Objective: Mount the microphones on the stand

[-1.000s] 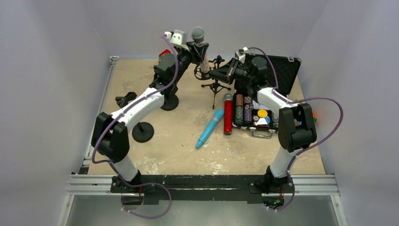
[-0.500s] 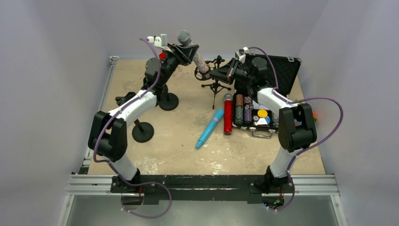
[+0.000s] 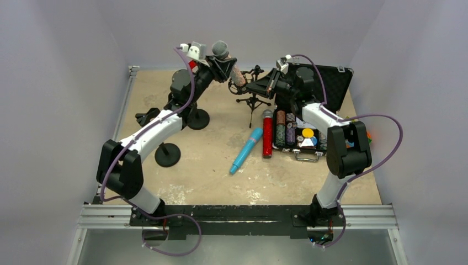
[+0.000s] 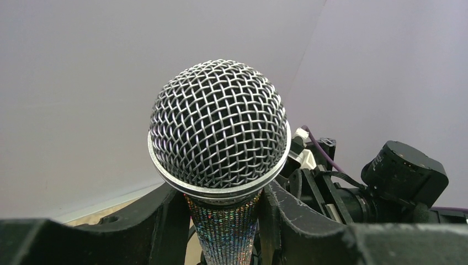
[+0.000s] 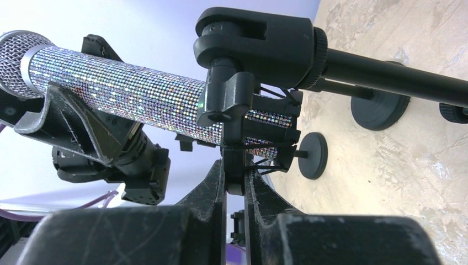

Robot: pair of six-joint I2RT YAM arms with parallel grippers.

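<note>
Silver-glitter microphone [image 4: 219, 138] seems stiff, top-heavy; my left hand [image 4: 223, 207] grips its barrel, right hand [image 5: 236, 171] pinches stand clip [image 5: 232, 94].

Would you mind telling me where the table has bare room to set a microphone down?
The widest bare patch is the near strip between the blue microphone and the front rail. A smaller one lies between that microphone and the round stand base. It is crowded at the back around the tripod stand and the chip case.
</note>
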